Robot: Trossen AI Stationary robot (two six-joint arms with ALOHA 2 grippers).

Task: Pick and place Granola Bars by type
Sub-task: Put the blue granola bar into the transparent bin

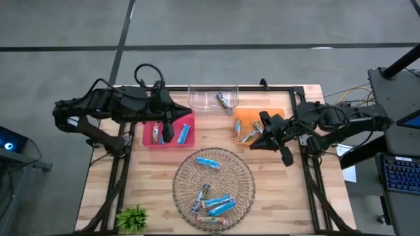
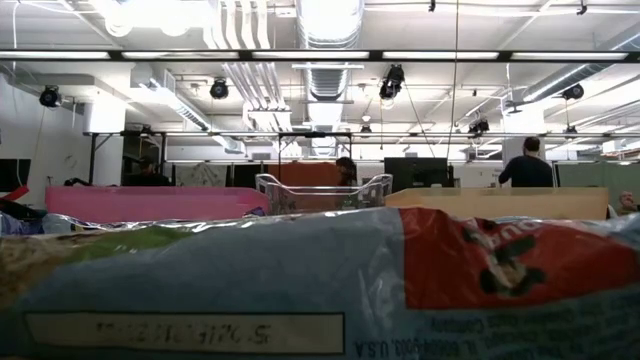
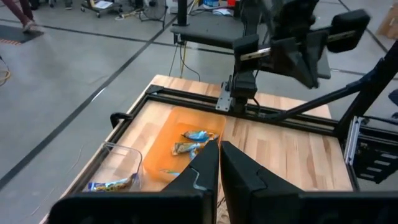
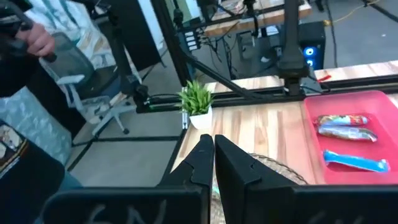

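partly sorted: bars already lie in the pink tray [image 1: 147, 140], clear tray [image 1: 197, 98] and orange tray [image 1: 239, 118], several granola bars [image 1: 211, 204] remain in the wire basket [image 1: 180, 187], and both the left gripper [image 1: 169, 135] and right gripper [image 1: 286, 157] have jaws closed narrow and empty

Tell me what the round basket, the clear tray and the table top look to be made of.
The round basket looks like thin metal wire, since the table shows through its open mesh. The clear tray seems to be transparent plastic; the floor is visible through its walls. The table top appears to be light wood with a matt finish, with plank seams and grain showing.

Granola Bars [image 1: 211, 202] heaped in basket, others in trays
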